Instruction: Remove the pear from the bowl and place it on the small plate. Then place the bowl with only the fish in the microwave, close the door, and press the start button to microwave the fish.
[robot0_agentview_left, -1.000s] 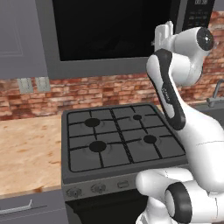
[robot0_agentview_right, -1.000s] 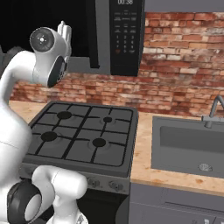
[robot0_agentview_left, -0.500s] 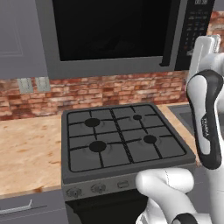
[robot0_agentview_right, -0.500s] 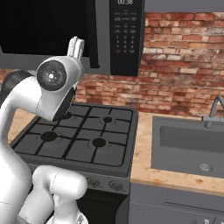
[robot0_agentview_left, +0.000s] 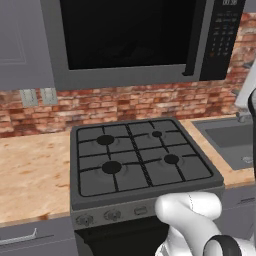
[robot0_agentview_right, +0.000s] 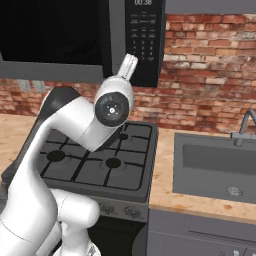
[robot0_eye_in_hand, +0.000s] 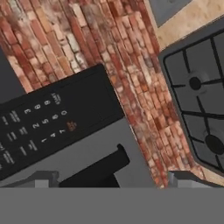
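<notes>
Arm raised, elbow bent; tool (robot0_agentview_right: 131, 61) tilted up-right, empty, finger gap unclear.

My arm has swung right across the stove (robot0_agentview_left: 142, 162) in the past second: from the left base view's upper right it has dropped to a sliver at the frame edge, and in the right base view the gripper (robot0_agentview_right: 129, 65) has moved right and slightly down from beside the door (robot0_agentview_left: 125, 37) toward the microwave (robot0_agentview_right: 145, 37) control panel (robot0_eye_in_hand: 52, 120).

The microwave (robot0_agentview_right: 75, 40) hangs above the stove (robot0_agentview_right: 95, 160), its door (robot0_agentview_right: 50, 32) shut. The gripper (robot0_agentview_right: 129, 65) points up at the microwave's control panel (robot0_agentview_right: 142, 40). A sink (robot0_agentview_right: 217, 167) lies right of the stove.
</notes>
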